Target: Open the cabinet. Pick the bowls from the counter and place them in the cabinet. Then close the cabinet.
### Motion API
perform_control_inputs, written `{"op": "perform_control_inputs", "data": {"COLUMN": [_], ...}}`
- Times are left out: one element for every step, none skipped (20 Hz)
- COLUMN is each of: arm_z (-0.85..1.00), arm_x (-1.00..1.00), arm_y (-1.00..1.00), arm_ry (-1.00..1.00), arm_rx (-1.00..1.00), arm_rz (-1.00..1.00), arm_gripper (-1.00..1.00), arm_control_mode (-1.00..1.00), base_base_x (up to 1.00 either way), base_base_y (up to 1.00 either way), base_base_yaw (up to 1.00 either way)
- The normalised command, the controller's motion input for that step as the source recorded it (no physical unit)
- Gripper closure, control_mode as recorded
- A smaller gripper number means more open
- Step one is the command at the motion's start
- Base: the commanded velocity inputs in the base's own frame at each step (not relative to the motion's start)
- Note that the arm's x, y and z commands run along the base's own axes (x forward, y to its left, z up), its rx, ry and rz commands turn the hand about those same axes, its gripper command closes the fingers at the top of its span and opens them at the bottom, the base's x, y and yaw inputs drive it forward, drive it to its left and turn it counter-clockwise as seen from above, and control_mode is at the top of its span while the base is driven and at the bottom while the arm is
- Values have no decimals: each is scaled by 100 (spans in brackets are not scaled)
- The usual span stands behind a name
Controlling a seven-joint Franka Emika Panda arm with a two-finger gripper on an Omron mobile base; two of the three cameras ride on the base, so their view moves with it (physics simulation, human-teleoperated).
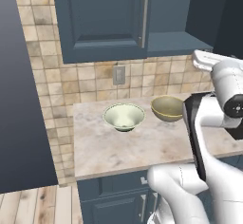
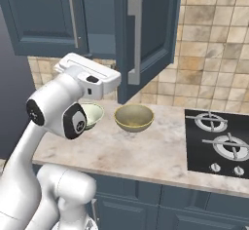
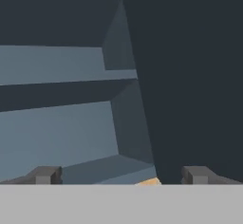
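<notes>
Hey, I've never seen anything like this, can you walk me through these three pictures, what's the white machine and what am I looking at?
The white machine is a robot arm on a drivable base, in a computer-rendered kitchen. Two pictures come from cameras on that base, one behind the arm to its left, one to its right, so they show the same scene from two sides. The third comes from a camera on the hand itself, looking along its two dark fingers, which stand wide apart and hold nothing.

On the marbled counter sit two bowls: a pale cream-green bowl and a mustard bowl. A black stovetop lies to the right. Above hangs a dark blue-grey wall cabinet with one door swung open. The hand camera looks into it, at its shelf.
</notes>
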Motion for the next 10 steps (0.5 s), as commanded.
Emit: {"op": "perform_control_inputs", "data": {"arm_z": [-27, -26, -25, -20, -23, -21, -24, -26, -29, -30], "arm_x": [74, 76, 77, 74, 76, 76, 69, 67, 70, 72], "arm_y": [-49, -56, -58, -60, -46, -53, -66, -84, -90, -91], "arm_ry": [2, 2, 2, 3, 0, 0, 0, 0, 0, 0], "arm_rx": [0, 0, 0, 0, 0, 0, 0, 0, 0, 1], "arm_rz": [-2, -1, -1, -1, -1, -1, -1, 0, 0, 0], "arm_gripper": [-100, -100, -100, -100, -100, -100, -100, -100, -100, -100], "arm_control_mode": [-100, -100, -100, -100, -100, -100, -100, -100, -100, -100], "base_base_x": [0, 0, 0, 0, 0, 0, 0, 0, 0, 0], "base_base_y": [0, 0, 0, 0, 0, 0, 0, 0, 0, 0], "base_base_yaw": [0, 0, 0, 0, 0, 0, 0, 0, 0, 0]}}
